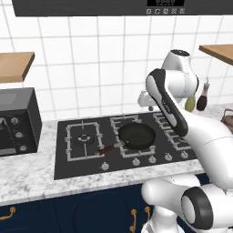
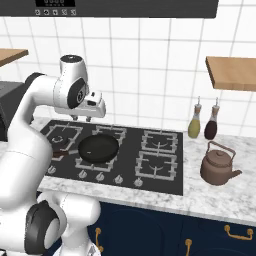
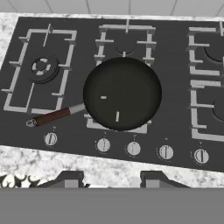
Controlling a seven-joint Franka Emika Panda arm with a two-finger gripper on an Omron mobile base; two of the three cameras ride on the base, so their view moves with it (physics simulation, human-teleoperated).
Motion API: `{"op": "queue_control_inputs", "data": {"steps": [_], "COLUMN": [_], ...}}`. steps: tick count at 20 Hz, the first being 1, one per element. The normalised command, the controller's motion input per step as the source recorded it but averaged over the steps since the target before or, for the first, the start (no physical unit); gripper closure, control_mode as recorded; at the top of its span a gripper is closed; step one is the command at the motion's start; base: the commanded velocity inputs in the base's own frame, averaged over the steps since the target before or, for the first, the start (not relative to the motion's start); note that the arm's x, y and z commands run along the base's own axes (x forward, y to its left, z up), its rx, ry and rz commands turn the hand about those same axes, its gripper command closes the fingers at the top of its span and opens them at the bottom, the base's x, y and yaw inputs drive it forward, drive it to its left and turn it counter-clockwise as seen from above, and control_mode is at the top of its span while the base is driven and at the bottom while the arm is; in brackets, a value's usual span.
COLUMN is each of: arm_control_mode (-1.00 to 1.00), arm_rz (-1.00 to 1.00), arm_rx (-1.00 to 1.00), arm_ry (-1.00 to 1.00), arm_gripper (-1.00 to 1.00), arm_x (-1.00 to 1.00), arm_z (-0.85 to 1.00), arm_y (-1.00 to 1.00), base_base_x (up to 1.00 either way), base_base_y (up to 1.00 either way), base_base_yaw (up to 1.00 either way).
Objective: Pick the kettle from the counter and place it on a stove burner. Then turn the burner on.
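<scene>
Squat brown-copper kettle [image 2: 218, 164] standing on marbled tabletop [image 2: 240, 197] right of black glass cooktop [image 2: 165, 181], untouched. Claw [image 2: 95, 110] above black frying pan [image 2: 98, 147], spread apart, empty. Best swung right, lowered over the handle.

black frying pan [image 3: 122, 93], yellow bottle [image 2: 194, 127], dark bottle [image 2: 211, 128], microwave [image 1: 17, 121]
</scene>
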Motion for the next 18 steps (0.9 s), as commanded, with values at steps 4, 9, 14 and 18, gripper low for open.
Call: {"op": "queue_control_inputs", "data": {"steps": [4,9,14,18], "arm_control_mode": [-1.00,-1.00,-1.00,-1.00], "arm_rz": [0.00,-0.01,0.01,0.01], "arm_rx": [0.00,0.01,0.01,-0.02], "arm_ry": [0.00,0.00,-0.05,0.00], "arm_gripper": [-1.00,-1.00,-1.00,-1.00], "arm_x": [-0.07,-0.30,-0.14,-0.06], "arm_z": [0.00,0.00,0.00,-0.08], "arm_y": [0.00,-0.15,-0.39,-0.25], "base_base_x": [0.00,0.00,0.00,0.00], "base_base_y": [0.00,0.00,0.00,0.00], "base_base_yaw": [0.00,0.00,0.00,0.00]}}
